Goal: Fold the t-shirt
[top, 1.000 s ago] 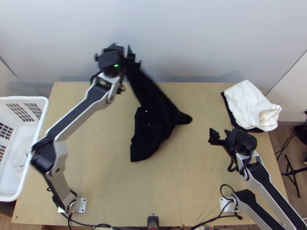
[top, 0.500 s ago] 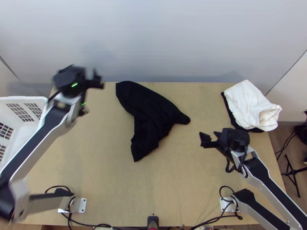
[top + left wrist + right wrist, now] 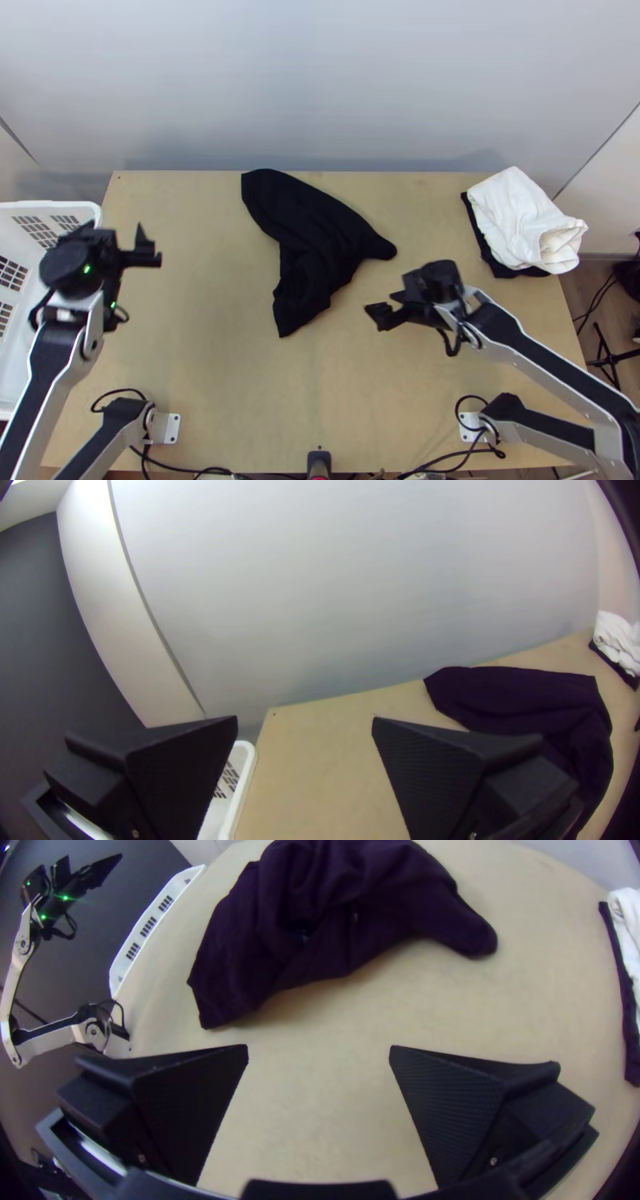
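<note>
1. While the table [image 3: 208,384] stays as it was, the left arm [image 3: 40,376] has swung back from its far edge to the left side, where its gripper now shows against the edge of the basket. The right arm [image 3: 512,336] has come inward, toward the table's middle.

2. As the biggest result, the shirt [image 3: 308,232] is down. Its far-left end, raised by the left arm a second ago, now lies at the table's far edge. The whole shirt sits around the middle and far part of the table, bunched, with ridges and a narrow end pointing right; it has not shifted over the last half second.

3. For the task, that likely means a spreading or turning pull has ended with the shirt still far from flat. Folding proper seems not to have begun. The next move probably calls for a fresh grip to open the bunch; a pull on one layer alone could twist it further.

4. The basket [image 3: 48,210], white with slotted walls, stands at the table's left edge. The arm covers part of it, so whether anything lies inside cannot be told.

5. At the right, a white cloth [image 3: 520,216] lies loosely folded on a dark cloth [image 3: 506,270], whose edge sticks out beneath.

6. The left gripper [image 3: 303,720] is spread wide and holds nothing. The right gripper [image 3: 319,1048] is also wide and free of cloth, near the shirt but apart from it.
</note>
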Robot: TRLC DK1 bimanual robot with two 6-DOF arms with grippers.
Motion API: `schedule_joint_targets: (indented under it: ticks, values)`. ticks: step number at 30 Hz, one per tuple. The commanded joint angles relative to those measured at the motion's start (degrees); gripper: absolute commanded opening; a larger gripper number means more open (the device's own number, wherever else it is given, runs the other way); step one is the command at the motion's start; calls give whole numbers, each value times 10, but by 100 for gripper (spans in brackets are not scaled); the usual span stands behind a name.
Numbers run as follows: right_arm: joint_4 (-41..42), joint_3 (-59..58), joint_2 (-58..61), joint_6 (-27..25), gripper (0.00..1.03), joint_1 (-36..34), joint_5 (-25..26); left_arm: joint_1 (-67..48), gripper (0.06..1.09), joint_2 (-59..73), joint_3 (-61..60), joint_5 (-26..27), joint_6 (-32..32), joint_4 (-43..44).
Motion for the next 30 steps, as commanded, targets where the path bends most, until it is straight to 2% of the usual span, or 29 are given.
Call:
schedule_joint_targets:
  ticks: [1,4,8,14,24,26,27,29,30]
  values:
    - [12,56,96,-2,99,41,-33,39,104,-97,-72,27,-32,-51]
    - [39,59,122,5,99,51,-39,39,104,-105,-77,29,-80,-95]
    - [64,76,165,10,99,62,-43,28,104,-138,-95,47,-114,-148]
    - [93,109,228,12,99,96,-42,12,104,-208,-103,73,-116,-217]
    - [106,174,298,8,95,102,-31,20,104,-237,-107,73,-116,-254]
    - [105,175,302,7,83,106,-10,21,104,-237,-106,73,-116,-255]
    - [105,172,302,-6,67,112,11,22,104,-237,-107,73,-116,-254]
    - [105,165,286,-29,19,121,36,23,104,-237,-107,73,-116,-253]
    - [105,161,277,-35,2,121,36,23,104,-237,-106,73,-115,-253]
